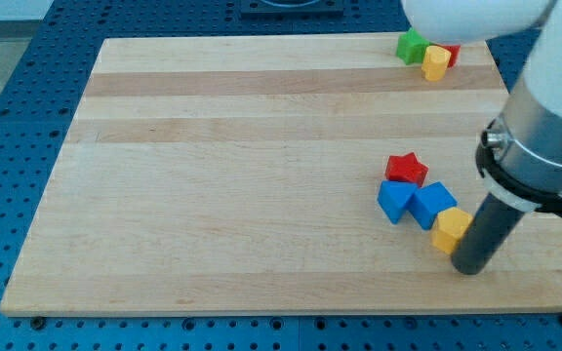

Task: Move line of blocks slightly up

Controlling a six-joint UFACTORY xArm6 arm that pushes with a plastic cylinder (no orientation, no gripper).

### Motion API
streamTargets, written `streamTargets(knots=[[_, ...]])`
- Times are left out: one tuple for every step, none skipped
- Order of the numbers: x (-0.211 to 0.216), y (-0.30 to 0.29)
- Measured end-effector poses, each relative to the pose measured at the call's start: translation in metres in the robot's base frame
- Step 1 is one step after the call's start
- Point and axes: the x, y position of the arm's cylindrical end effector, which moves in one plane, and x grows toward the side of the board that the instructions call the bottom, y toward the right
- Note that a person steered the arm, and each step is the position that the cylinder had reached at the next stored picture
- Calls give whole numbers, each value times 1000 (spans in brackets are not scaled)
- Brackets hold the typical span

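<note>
A short diagonal line of blocks lies at the view's lower right on the wooden board: a red star block, a blue block, a second blue block and a yellow block. My tip is at the end of the dark rod, just below and right of the yellow block, touching or nearly touching it. The arm's body hides the board's right edge above it.
A green block, a yellow block and a partly hidden red block cluster at the view's top right corner of the board. A blue perforated table surrounds the board.
</note>
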Motion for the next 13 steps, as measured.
streamTargets(knots=[[-12, -8], [-29, -9], [-47, -10], [-62, -12], [-74, -15], [-85, -20], [-95, -37], [-105, -54], [-112, -66], [-121, -79], [-130, -88], [-138, -88], [-152, -88]])
